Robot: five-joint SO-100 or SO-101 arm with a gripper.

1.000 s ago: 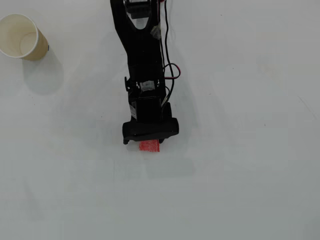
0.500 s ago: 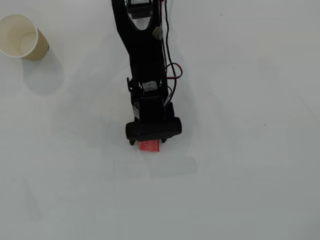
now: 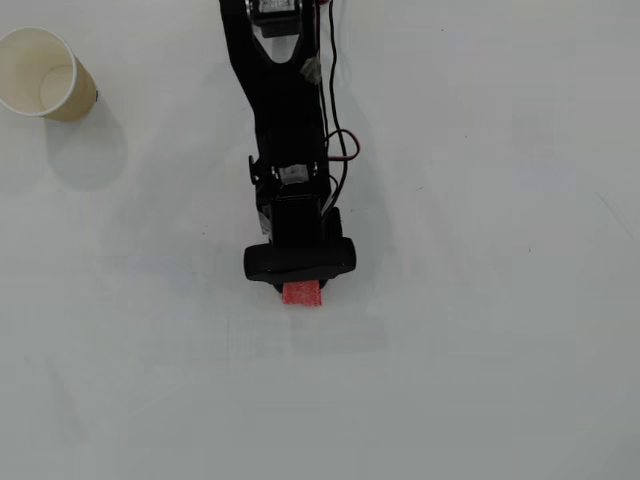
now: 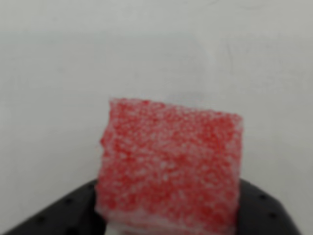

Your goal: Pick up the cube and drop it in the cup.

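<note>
The cube [image 3: 302,293] is a small red speckled block poking out from under the black head of my gripper [image 3: 300,284] at the centre of the overhead view. In the wrist view the cube [image 4: 168,166] fills the middle, very close, with a black jaw on each side of its lower part. The gripper looks shut on the cube, though the fingertips are hidden by the head and the block. The cup [image 3: 42,73], cream-white with a tan wall, stands upright at the far upper left, well away from the gripper, and looks empty.
The black arm [image 3: 285,100] runs down from the top edge to the gripper, with red and black wires [image 3: 340,140] looping on its right side. The white table [image 3: 500,300] spreads out on all sides.
The gripper head has shifted slightly, first down and right, then back up and left. The red cube has stayed under its tip, moving a few pixels with it. The cup has not moved.
</note>
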